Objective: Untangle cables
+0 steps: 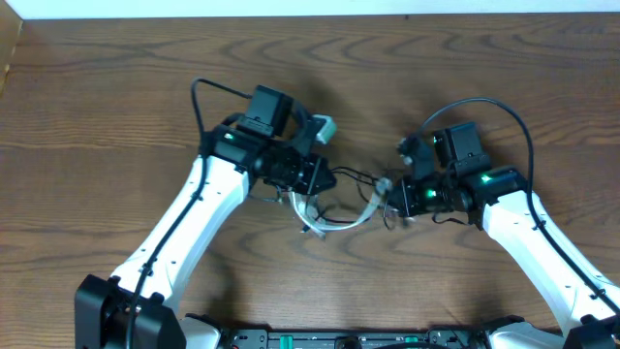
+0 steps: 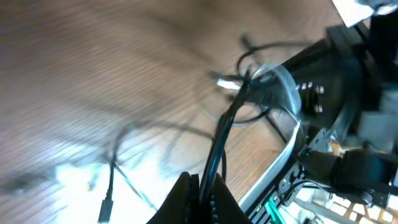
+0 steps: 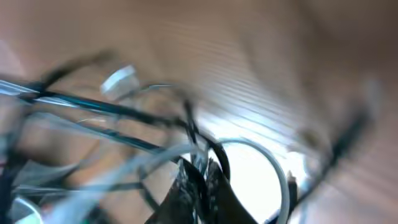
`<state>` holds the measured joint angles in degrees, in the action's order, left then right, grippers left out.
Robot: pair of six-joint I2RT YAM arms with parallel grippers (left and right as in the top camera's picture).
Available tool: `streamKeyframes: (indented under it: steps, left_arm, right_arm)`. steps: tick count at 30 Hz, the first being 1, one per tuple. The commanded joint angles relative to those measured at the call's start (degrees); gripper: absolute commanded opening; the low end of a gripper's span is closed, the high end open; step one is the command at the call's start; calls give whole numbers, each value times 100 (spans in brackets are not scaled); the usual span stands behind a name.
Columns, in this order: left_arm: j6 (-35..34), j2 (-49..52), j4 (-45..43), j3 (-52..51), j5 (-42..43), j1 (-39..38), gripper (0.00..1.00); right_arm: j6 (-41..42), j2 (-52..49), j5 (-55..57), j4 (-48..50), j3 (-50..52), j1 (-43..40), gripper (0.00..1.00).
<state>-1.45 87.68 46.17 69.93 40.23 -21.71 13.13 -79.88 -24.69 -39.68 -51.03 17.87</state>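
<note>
Currently, the black cable (image 1: 354, 177) and white cable (image 1: 339, 223) are noted tangled at the middle of the counter (image 1: 97, 97), the left fingers (image 2: 177, 202) being closed on the black cable and the right fingers (image 3: 183, 193) closed against the cables at the right end, which cord they hold, if any, being untellable through blur.

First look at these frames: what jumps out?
A small snarl of black cable and white cable lies mid-table, strung between the two grippers. The left gripper is shut on the black cable, which runs straight toward the right gripper. That one is shut inside the snarl, and which cord it holds, if any, can't be told through the blur.
</note>
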Motion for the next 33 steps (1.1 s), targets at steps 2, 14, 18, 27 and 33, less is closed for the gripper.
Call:
streamKeyframes:
  steps: [2,14,18,27,33]
  left_arm:
    - [66,-256,96,44,-195,466,7]
    - [177,-444,131,44,341,872,8]
    - [669,-444,92,44,1097,673,7]
    - [1086,-444,96,44,1202,85,7]
    - [1086,-444,166,42,964,-2,8]
  right_arm:
    - [1121,-26,3091,-560,17,-227,15]
    - [1237,-26,2583,-560,17,-807,31]
    - [-42,-26,302,70,17,-772,39]
    - [-398,-26,-957,667,17,-667,60]
    - [-400,-26,-957,597,17,-660,62]
